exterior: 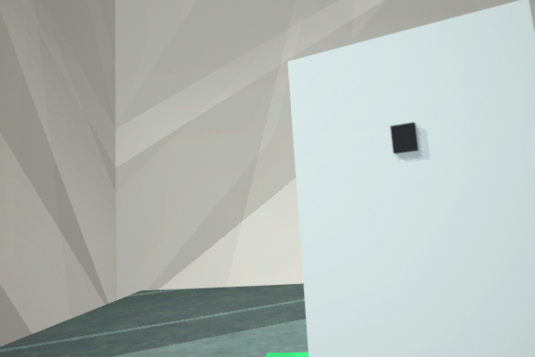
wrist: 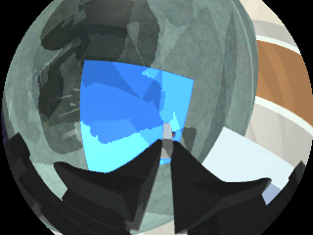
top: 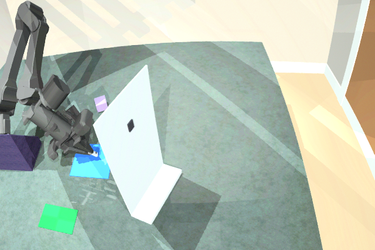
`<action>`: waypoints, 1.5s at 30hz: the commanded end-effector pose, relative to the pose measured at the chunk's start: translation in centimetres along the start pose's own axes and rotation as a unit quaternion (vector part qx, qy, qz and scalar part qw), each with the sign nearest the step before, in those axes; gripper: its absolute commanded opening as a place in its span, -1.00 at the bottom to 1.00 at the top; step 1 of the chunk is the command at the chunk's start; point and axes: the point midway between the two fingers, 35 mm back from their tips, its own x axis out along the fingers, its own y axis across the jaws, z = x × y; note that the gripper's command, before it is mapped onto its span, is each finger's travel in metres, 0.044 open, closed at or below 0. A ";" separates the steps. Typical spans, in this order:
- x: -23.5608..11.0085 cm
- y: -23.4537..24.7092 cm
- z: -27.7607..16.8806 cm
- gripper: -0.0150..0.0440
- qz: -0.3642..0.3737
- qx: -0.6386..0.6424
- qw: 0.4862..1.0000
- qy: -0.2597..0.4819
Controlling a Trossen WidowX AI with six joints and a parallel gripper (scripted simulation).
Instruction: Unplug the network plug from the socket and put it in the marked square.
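My gripper [top: 91, 151] [wrist: 167, 144] is shut on the small white network plug [top: 95, 154] [wrist: 167, 133]. It holds the plug low over the near corner of the blue marked square [top: 91, 167] [wrist: 120, 114], close to the table; I cannot tell whether the plug touches it. The white upright panel [top: 133, 150] [exterior: 410, 236] stands just right of the gripper. Its dark socket [top: 130, 125] [exterior: 405, 138] shows as a small black square. In the exterior view the arm and the plug are hidden behind the panel.
A green square [top: 58, 218] [exterior: 287, 354] lies near the table's front left. A small lilac square [top: 101, 103] lies behind the gripper. A dark purple block [top: 18, 151] stands at the arm's base. The panel's foot [top: 157, 192] juts out to the right.
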 end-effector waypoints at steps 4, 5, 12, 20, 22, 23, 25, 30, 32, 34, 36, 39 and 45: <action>0.4 0.8 0.0 -0.49 0.002 0.005 1.000 0.001; 0.4 0.8 0.1 -0.49 0.002 0.005 1.000 0.001; 0.8 1.2 0.2 -0.49 0.001 0.006 1.000 0.000; 1.1 1.1 0.3 -0.49 0.001 0.006 1.000 0.000; 1.1 1.1 0.3 -0.49 0.001 0.006 1.000 0.000; 1.2 1.1 0.3 -0.49 0.001 0.006 1.000 0.000; 1.2 1.2 0.3 -0.49 0.001 0.006 1.000 0.000; 1.1 1.0 0.3 -0.49 0.000 0.004 1.000 -0.002; 1.1 1.0 0.3 -0.40 0.000 0.004 1.000 -0.002; 1.1 1.0 0.3 -0.22 0.000 0.004 1.000 -0.002; 1.1 1.0 0.3 -0.05 0.000 0.004 1.000 -0.002; 1.1 1.0 0.3 0.04 0.000 0.004 1.000 -0.002; 0.9 1.0 0.3 0.04 0.001 0.004 1.000 -0.001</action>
